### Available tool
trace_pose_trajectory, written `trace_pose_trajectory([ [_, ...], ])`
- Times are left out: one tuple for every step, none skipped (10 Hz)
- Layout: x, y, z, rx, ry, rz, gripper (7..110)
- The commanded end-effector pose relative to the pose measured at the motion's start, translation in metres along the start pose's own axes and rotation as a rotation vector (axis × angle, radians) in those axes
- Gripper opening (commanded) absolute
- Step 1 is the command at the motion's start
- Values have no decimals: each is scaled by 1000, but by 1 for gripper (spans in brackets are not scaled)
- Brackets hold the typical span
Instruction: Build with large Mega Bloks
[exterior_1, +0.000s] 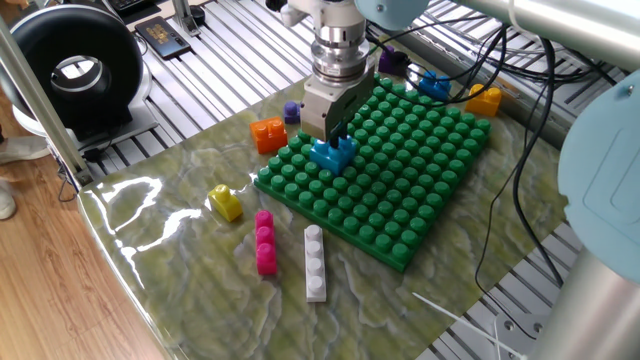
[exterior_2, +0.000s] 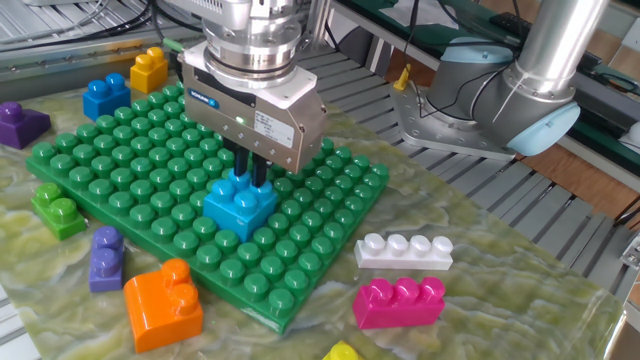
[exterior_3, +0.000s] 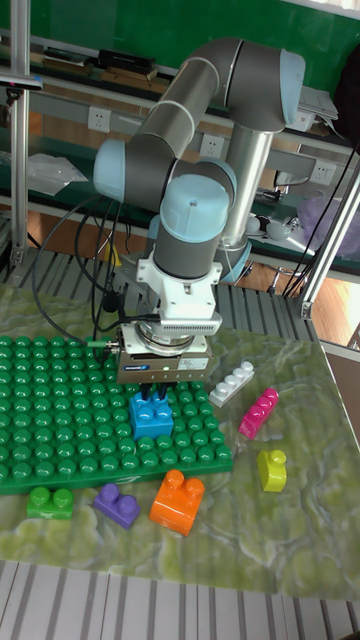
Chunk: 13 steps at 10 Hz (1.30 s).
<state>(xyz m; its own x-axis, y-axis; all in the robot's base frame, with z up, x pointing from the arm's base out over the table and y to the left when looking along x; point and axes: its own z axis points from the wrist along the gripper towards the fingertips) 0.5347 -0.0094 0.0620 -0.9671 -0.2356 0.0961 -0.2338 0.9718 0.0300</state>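
Observation:
A light blue brick (exterior_2: 240, 205) (exterior_1: 333, 153) (exterior_3: 152, 415) sits on the green baseplate (exterior_2: 130, 170) near its edge. My gripper (exterior_2: 252, 172) (exterior_1: 335, 135) (exterior_3: 155, 396) stands straight above it, its two dark fingers close together on the brick's raised upper studs. Loose on the table beside the plate lie an orange brick (exterior_2: 163, 305), a small purple brick (exterior_2: 106, 258), a pink brick (exterior_2: 400, 302), a white four-stud brick (exterior_2: 403, 250) and a yellow brick (exterior_1: 226, 202).
A green brick (exterior_2: 58, 210) lies at the plate's near corner. A dark blue brick (exterior_2: 105, 97), a yellow-orange brick (exterior_2: 149, 70) and a purple brick (exterior_2: 20, 122) lie past the far edge. Cables (exterior_1: 520, 150) run beside the plate. The table edge (exterior_1: 120, 260) is near the yellow brick.

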Motion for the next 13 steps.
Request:
trace_pose_trajectory([
  [-2, 2, 0, -11, -6, 4, 22],
  [-2, 2, 0, -11, -6, 4, 22],
  [-4, 2, 1, -11, -7, 4, 22],
  [-4, 1, 2, -11, -7, 4, 22],
  [-5, 1, 2, -9, -9, 4, 22],
  [-6, 2, 2, -8, -7, 6, 22],
  [-7, 3, 0, -5, -1, 8, 22],
  [-7, 3, -3, -1, 8, 12, 22],
  [-6, 3, -4, 1, 10, 12, 22],
  [-5, 4, -7, -4, 10, 5, 22],
  [-3, 4, -12, -14, 9, 1, 22],
  [-1, 5, -20, -16, 20, 0, 22],
  [-1, 6, -30, -18, 34, 2, 22],
])
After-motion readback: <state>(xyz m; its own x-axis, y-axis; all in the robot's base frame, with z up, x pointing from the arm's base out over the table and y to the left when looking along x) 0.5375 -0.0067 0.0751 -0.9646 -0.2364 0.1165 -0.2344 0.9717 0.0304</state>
